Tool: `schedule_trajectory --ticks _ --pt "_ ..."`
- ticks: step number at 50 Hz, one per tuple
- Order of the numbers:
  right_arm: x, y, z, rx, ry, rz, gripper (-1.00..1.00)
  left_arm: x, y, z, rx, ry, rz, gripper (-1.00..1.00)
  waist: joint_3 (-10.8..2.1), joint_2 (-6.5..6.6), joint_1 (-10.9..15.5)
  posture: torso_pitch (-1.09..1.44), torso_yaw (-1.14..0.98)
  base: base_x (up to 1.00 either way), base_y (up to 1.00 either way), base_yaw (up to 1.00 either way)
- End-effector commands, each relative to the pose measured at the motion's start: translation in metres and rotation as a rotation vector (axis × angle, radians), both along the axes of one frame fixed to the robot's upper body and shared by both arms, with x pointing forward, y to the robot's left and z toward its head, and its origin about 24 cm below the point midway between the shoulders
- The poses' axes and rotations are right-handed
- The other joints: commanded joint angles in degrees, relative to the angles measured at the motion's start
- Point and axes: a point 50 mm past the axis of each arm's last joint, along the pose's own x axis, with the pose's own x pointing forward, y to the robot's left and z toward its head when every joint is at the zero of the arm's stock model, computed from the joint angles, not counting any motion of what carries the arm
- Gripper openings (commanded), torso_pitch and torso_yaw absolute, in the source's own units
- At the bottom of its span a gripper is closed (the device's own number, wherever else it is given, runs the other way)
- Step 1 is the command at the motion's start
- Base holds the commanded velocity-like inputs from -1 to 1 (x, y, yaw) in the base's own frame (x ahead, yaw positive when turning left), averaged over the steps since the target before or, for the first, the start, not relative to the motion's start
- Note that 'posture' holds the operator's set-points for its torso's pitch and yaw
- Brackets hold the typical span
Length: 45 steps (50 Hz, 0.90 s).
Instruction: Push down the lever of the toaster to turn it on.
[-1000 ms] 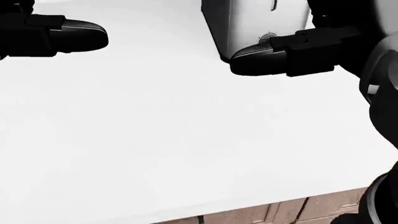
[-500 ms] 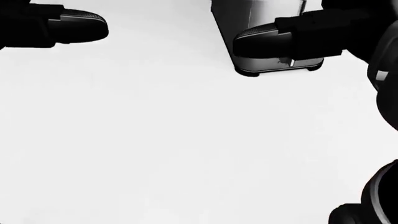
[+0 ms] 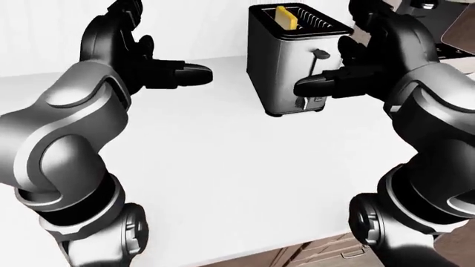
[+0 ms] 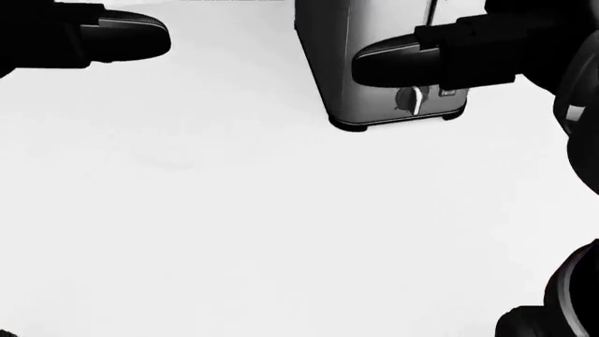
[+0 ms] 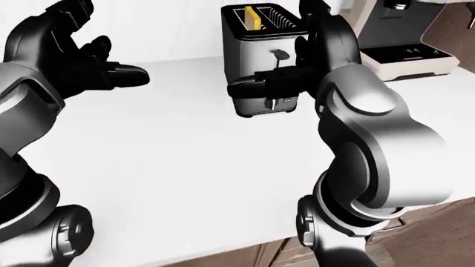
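Observation:
A steel toaster (image 3: pixel 285 72) stands on the white counter (image 3: pixel 223 167), with a yellow slice (image 3: pixel 287 16) in one slot. Its lever (image 3: pixel 321 54) sits high on the narrow face, above a round knob (image 4: pixel 409 100). My right hand (image 3: pixel 327 78) is open, and one straight finger (image 3: pixel 310 87) lies across that face, below the lever and just above the knob. I cannot tell whether it touches the toaster. My left hand (image 3: pixel 178 72) is open and empty, held over the counter to the left of the toaster.
A coffee machine (image 5: pixel 401 39) stands on the counter to the right of the toaster in the right-eye view. The counter's near edge and wooden cabinet fronts (image 3: pixel 327 253) show at the bottom. My own arms fill both sides of the eye views.
The head view has shifted: the counter edge has left the picture and the toaster sits lower and larger. My right finger now lies above the knob instead of over it.

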Motion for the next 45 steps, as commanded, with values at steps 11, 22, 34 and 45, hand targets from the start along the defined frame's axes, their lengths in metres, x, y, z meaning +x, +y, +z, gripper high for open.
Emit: schedule_trajectory --ticks 11,22,34,45 --pt "0.002 0.001 0.009 -0.002 -0.052 0.004 1.0 -0.002 -0.001 0.012 -0.028 -0.058 -0.005 1.0 -4.2 -0.09 -0.05 -0.1 0.0 0.0 0.0 0.0" --pt "0.004 0.002 0.005 0.0 -0.049 0.008 1.0 -0.002 -0.005 0.011 -0.035 -0.057 -0.021 1.0 -7.85 -0.1 0.1 -0.21 0.0 0.0 0.0 0.0" --pt "0.011 0.0 0.008 0.001 -0.045 0.009 1.0 -0.001 -0.009 0.013 -0.042 -0.057 -0.034 1.0 -11.01 -0.08 0.35 -0.29 0.0 0.0 0.0 0.0" --pt "0.015 0.002 0.011 -0.006 -0.034 0.017 1.0 -0.001 -0.01 0.015 -0.043 -0.058 -0.044 1.0 -15.68 -0.05 0.52 -0.4 0.0 0.0 0.0 0.0"
